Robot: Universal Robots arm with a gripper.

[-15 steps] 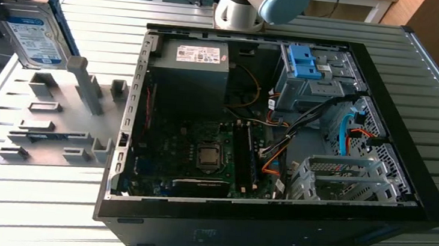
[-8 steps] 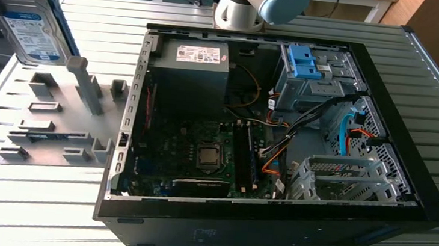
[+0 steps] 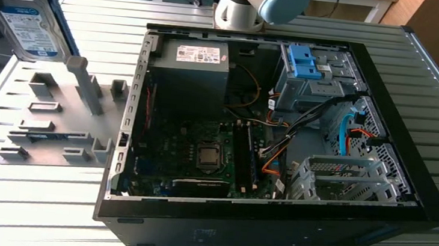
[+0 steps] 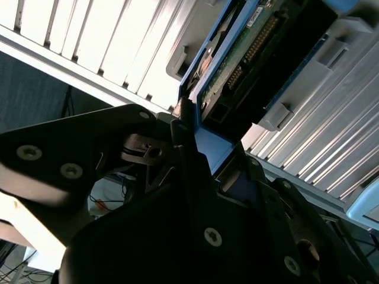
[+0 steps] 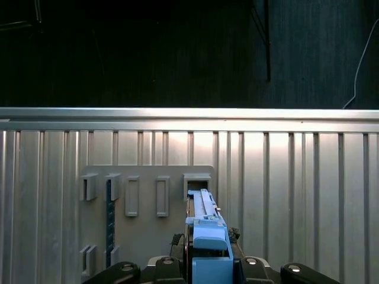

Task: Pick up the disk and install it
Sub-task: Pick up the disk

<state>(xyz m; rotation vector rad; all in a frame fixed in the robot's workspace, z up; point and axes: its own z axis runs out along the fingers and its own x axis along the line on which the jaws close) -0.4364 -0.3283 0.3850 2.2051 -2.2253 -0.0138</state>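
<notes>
I have the disk (image 3: 26, 23) in my fingers (image 4: 187, 142), which are clamped narrow on the blue carrier frame (image 5: 208, 245) at one short end. In the second wrist view the frame's edge sits pinched between them, with the drive's green circuit-board side turned toward that camera.

From my grip the disk's long axis runs straight out and away from me. In the first wrist view I see it thin-edge-on, pointing down at the grey holder plate (image 3: 13, 88) on the ribbed metal worktop (image 3: 25, 213). Its far end lines up with one of the plate's slots. I cannot tell from that view whether it is clear of the slot, though the exterior view suggests it hangs above the plate.

In the exterior view the disk stands nearly upright at the upper left, its white-and-blue label facing the camera and leaning a little.

The relation that matters is sideways. The open computer case (image 3: 257, 229) lies toward the exterior view's right of the disk. The grey drive bay (image 3: 319, 90), topped by its fixed blue bracket (image 3: 304, 62), sits in the case's far corner, well apart from what I hold. So the disk is picked up but not installed.
</notes>
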